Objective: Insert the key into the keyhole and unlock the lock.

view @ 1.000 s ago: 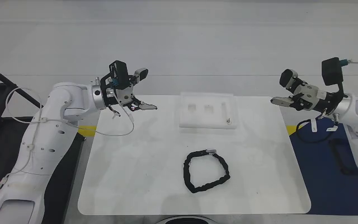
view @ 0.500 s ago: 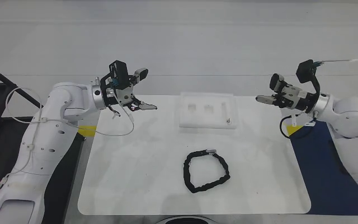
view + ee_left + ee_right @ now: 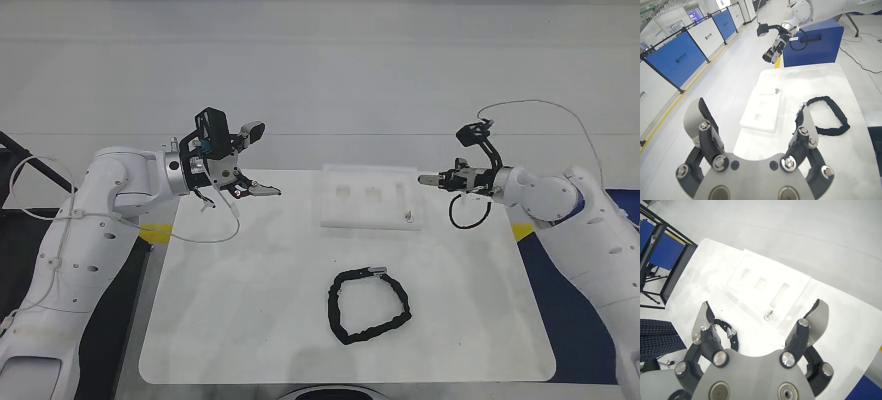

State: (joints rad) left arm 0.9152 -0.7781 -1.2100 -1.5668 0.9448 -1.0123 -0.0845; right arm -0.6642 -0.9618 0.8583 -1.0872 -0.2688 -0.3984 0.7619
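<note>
A small metal key (image 3: 407, 213) (image 3: 777, 91) (image 3: 769, 315) with a ring lies on the right end of a white foam tray (image 3: 370, 197) (image 3: 761, 111) (image 3: 761, 279). A black fabric-covered chain lock (image 3: 370, 305) (image 3: 831, 115) lies looped on the white table, its silver keyhole end (image 3: 377, 269) (image 3: 728, 333) toward the tray. My right gripper (image 3: 428, 180) (image 3: 762, 311) hangs open just right of the tray, above the key's end. My left gripper (image 3: 255, 160) (image 3: 753, 113) hangs open above the table's back left corner, far from the lock.
The white table (image 3: 250, 320) has rounded corners. The tray holds three shallow recesses. A blue cabinet (image 3: 810, 47) stands beyond the table's right side and a black frame (image 3: 657, 256) beyond the left. Loose cables hang from both wrists.
My right arm has swung leftward from beyond the table's right edge to just beside the tray's right end. The left arm has stayed still.
</note>
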